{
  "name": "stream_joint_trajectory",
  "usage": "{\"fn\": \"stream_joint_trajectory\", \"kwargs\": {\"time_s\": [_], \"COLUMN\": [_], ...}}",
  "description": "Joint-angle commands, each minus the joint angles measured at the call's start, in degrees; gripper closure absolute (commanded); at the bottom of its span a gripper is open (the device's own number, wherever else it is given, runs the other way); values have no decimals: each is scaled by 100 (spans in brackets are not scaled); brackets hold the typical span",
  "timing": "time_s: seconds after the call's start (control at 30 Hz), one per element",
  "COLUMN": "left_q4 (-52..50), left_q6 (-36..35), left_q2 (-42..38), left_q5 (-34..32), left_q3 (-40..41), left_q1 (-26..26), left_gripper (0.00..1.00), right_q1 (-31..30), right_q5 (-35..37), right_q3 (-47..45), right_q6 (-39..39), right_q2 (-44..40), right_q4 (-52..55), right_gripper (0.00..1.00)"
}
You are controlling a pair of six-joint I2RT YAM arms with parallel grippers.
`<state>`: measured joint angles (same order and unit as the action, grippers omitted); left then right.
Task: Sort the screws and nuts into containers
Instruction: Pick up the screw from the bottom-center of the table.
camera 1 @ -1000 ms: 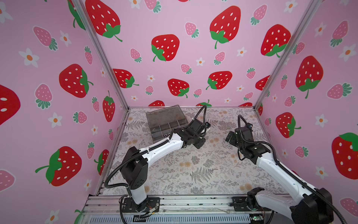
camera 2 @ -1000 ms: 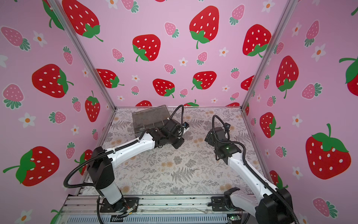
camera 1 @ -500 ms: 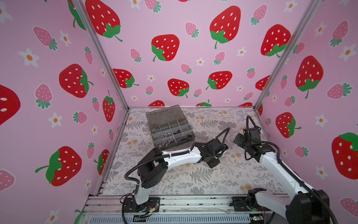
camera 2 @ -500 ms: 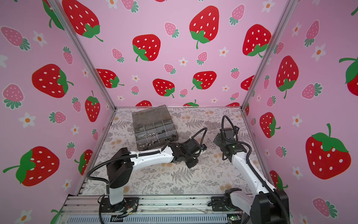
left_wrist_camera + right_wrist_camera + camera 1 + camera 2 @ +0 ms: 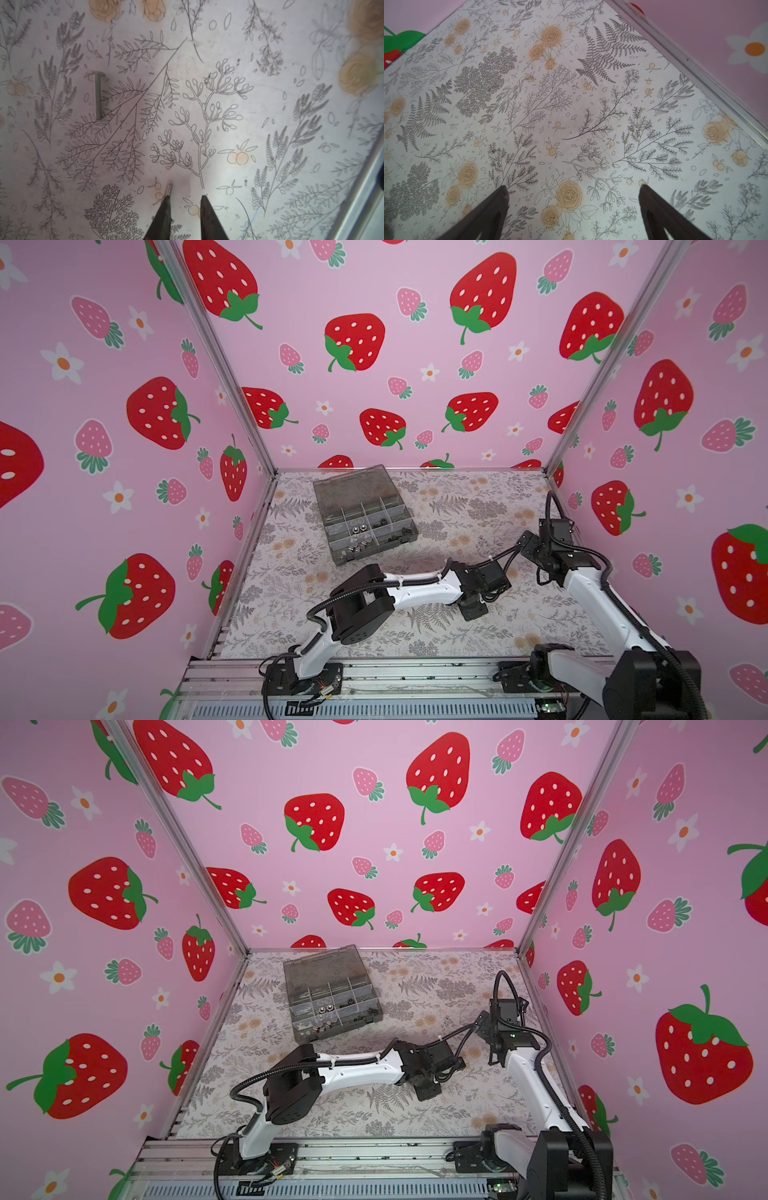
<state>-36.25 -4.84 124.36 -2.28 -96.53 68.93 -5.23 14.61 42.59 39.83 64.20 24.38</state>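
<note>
The smoky-grey organiser box (image 5: 341,560) (image 5: 305,1038) stands open at the back left of the mat in both top views. Silver cap nuts (image 5: 358,529) and small black parts (image 5: 384,522) lie in its containers. My left gripper (image 5: 473,610) (image 5: 186,197) is low over the front middle of the mat, jaws a narrow gap apart. A thin tiny silver screw (image 5: 169,190) lies right at one fingertip, outside the gap. A longer grey screw (image 5: 97,94) lies on the mat farther off. My right gripper (image 5: 528,543) (image 5: 574,190) hovers wide open over bare mat at the right.
The box's lid (image 5: 353,487) lies flat behind it toward the back wall. Aluminium frame rails (image 5: 695,68) (image 5: 357,203) edge the flowered mat, with pink strawberry walls on three sides. The two arms are close together at the mat's right half.
My left arm swung from beside the box to the front middle of the mat and lowered, its jaws narrowing. The right arm drew back toward the right wall, still open.
</note>
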Motion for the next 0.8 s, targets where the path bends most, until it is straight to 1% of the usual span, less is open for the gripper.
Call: {"fn": "stream_joint_trajectory", "kwargs": {"time_s": [0.0,0.37,0.77], "left_q4": [-242,-299,-531], "left_q6": [-170,-208,-288], "left_q2": [92,193,312], "left_q5": [-153,-168,151], "left_q3": [-282,-197,-202], "left_q1": [-37,-177,-247], "left_gripper": [74,76,77], "right_q1": [164,279,286], "right_q5": [-145,-187,-126], "right_q3": [-101,-189,-190], "right_q6": [-116,-143,-151], "right_q2": [-40,-257,-391], "right_q4": [32,50,98], "right_gripper": [0,0,0]}}
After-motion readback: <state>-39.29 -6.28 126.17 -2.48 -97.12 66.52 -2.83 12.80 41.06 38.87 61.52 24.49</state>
